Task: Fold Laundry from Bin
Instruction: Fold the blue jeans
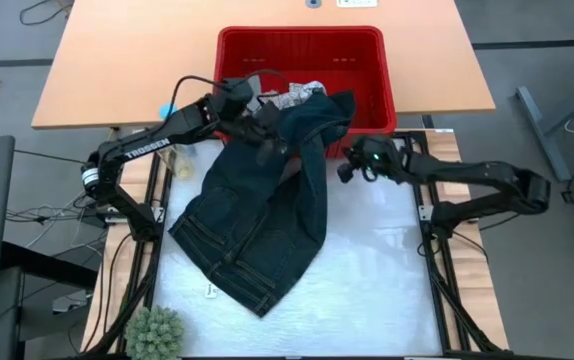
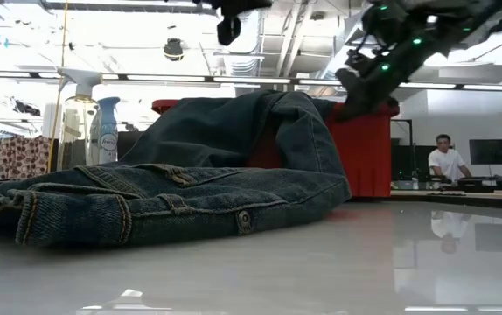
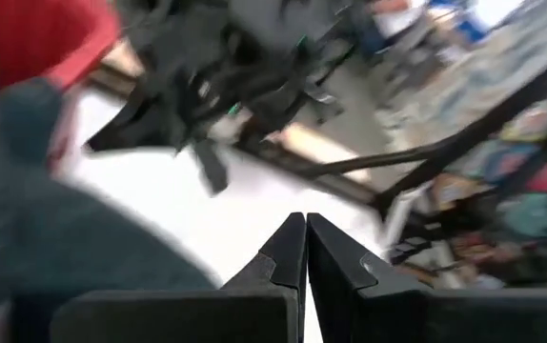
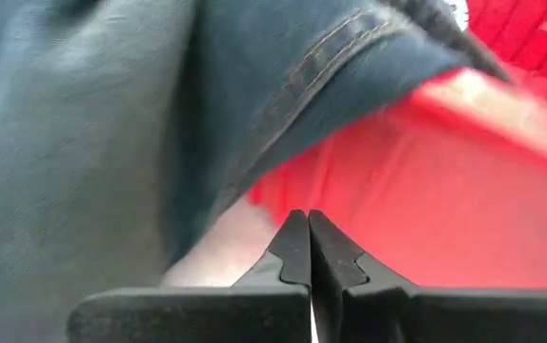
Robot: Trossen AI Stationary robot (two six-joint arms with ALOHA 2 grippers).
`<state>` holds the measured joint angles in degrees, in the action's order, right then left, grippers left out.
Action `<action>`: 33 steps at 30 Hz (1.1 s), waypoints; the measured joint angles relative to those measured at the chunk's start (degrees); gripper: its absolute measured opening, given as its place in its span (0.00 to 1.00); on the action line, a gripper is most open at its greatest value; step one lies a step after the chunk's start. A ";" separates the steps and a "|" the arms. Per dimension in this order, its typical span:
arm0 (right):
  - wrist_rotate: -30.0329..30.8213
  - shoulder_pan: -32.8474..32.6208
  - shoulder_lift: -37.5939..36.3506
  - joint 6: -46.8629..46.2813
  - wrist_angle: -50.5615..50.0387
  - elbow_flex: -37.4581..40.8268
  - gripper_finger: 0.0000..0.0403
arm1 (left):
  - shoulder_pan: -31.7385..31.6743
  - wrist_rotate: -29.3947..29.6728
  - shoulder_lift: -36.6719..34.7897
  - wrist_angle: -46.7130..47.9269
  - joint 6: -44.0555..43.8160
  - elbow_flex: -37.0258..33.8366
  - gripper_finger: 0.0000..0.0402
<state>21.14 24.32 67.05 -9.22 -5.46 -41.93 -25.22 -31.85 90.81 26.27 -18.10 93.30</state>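
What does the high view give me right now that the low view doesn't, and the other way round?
Only the high view: a white printed cloth inside the bin, and a small plant at the table's near edge.

Only the low view: a person in the room beyond.

Both: the jeans draped from the bin onto the table, a spray bottle, the left gripper over the jeans, and the right gripper, empty, beside the bin.
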 joint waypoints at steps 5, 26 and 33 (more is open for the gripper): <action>0.38 2.99 6.41 4.87 -0.44 -6.07 0.04 | 1.42 9.61 0.03 7.04 5.61 0.00 0.00; -9.38 11.58 10.70 -4.05 -12.30 -17.76 0.22 | 1.43 27.44 1.12 7.31 6.84 -13.62 0.01; -30.06 16.74 5.94 -13.13 -22.57 -19.00 0.39 | 1.38 28.69 1.03 4.38 10.13 -14.60 0.17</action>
<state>-8.92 41.06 72.99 -22.36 -28.03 -60.93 -23.83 -3.16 91.84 30.65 -7.97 78.69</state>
